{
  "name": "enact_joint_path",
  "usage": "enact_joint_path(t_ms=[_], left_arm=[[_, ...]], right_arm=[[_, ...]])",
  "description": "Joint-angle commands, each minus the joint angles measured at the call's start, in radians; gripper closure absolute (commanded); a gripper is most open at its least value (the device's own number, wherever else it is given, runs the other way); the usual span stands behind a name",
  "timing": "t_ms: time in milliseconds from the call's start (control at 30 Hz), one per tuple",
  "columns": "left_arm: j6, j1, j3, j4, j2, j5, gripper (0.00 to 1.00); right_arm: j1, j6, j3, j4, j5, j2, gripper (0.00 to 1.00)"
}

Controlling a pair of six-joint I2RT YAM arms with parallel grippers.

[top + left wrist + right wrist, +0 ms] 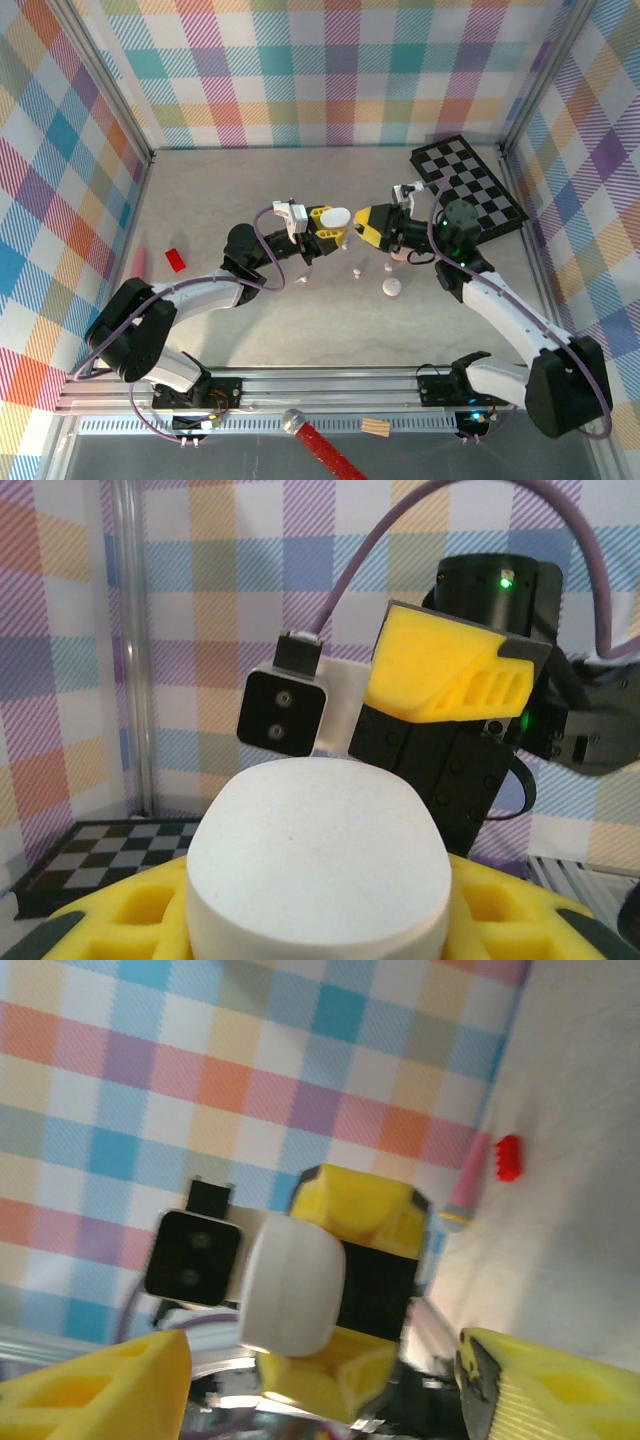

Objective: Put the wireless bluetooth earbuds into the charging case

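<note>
Two arms work over the grey table (250, 330), which is boxed in by checked walls (330, 70). The left arm (190, 300) sweeps up from its base to mid-table, and the right arm (510, 315) bends in from the other side, so the two wrists meet nose to nose near the middle. A black-and-white chessboard (468, 187) lies flat in the far right corner, just behind the right wrist.

The left gripper (330, 222) is pinching a white case (337, 215), a smooth pebble shape. From the right wrist camera I see it lifted off the table and clamped between the two yellow fingers, one above and one below. From the left wrist camera its rounded end bulges out past the fingertips. The right gripper (368, 226) sits just beside the case, apart from it. Its jaws are spread wide with nothing between them.

Near the front rail lie a red-handled tool (318, 443) and a small wooden piece (376, 427). Over by the left wall a pink stick (139, 262) and a red block (176, 259) rest close together.

A small round white piece (391, 288) sits on the table in front of the grippers. The earbuds (355, 272) are the tiny white specks lying loose on the table near that piece, below the two grippers and well clear of the case. Something pale pink (400, 255) peeks out under the right wrist, and I cannot tell what it is.
</note>
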Motion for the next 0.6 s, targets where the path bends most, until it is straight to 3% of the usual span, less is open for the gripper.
enact_joint_path(t_ms=[0, 133, 200, 333, 433, 567], left_arm=[[0.055, 0.016, -0.011, -0.092, -0.066, 0.061, 0.62], [0.109, 0.018, 0.001, -0.271, -0.109, 0.132, 0.62], [0.127, 0.019, -0.002, -0.306, -0.115, 0.149, 0.62], [0.124, 0.018, -0.004, -0.310, -0.108, 0.179, 0.62], [0.108, 0.016, 0.000, -0.297, -0.101, 0.195, 0.63], [0.109, 0.018, -0.010, -0.273, -0.099, 0.204, 0.62]], right_arm=[[-0.003, -0.430, 0.072, -0.397, 0.081, -0.074, 0.26], [0.033, -0.831, 0.130, -0.671, 0.153, -0.140, 0.25], [0.061, -0.953, 0.125, -0.712, 0.191, -0.163, 0.24], [0.131, -1.086, 0.126, -0.699, 0.232, -0.170, 0.23], [0.227, -1.187, 0.144, -0.702, 0.364, -0.151, 0.23], [0.260, -1.191, 0.157, -0.644, 0.446, -0.124, 0.24]])
